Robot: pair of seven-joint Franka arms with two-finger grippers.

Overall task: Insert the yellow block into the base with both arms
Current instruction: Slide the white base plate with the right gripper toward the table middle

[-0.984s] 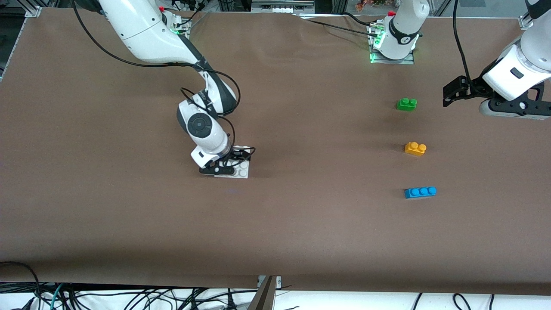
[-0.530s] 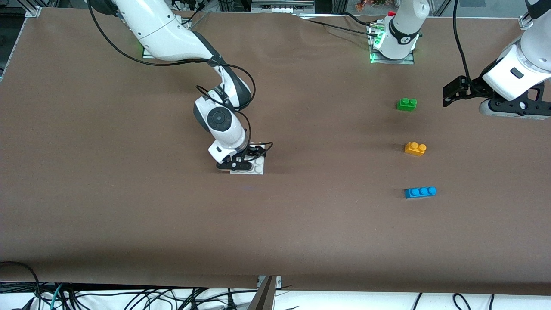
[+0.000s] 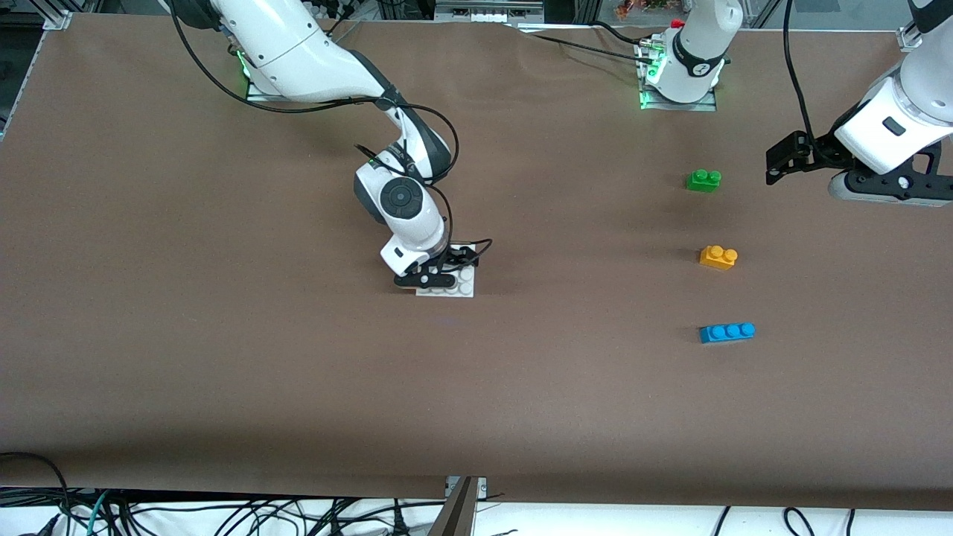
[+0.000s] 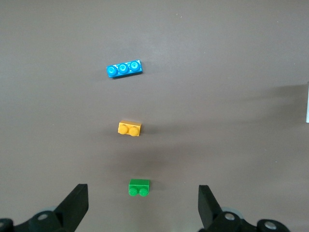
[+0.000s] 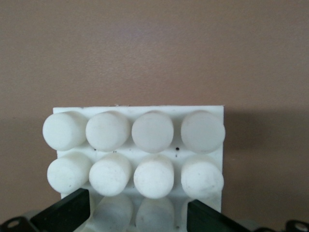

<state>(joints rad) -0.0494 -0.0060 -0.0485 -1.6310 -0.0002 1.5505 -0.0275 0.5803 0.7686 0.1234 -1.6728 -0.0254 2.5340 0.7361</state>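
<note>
The white studded base (image 3: 461,289) lies on the brown table near its middle. My right gripper (image 3: 438,279) is down on it, open over the base's studs; the right wrist view shows the base (image 5: 140,114) between the black fingers (image 5: 65,212). The yellow block (image 3: 718,257) sits on the table toward the left arm's end, also seen in the left wrist view (image 4: 129,128). My left gripper (image 3: 890,190) hangs open and empty in the air over the left arm's end of the table, apart from the blocks; its fingers (image 4: 77,203) stand wide apart.
A green two-stud brick (image 3: 703,180) lies farther from the front camera than the yellow block. A blue three-stud brick (image 3: 727,332) lies nearer. Both show in the left wrist view, green (image 4: 139,187) and blue (image 4: 124,69). Cables hang below the table's front edge.
My right gripper has slid the base across the table toward the left arm's end. The left arm and the three bricks have not moved.
</note>
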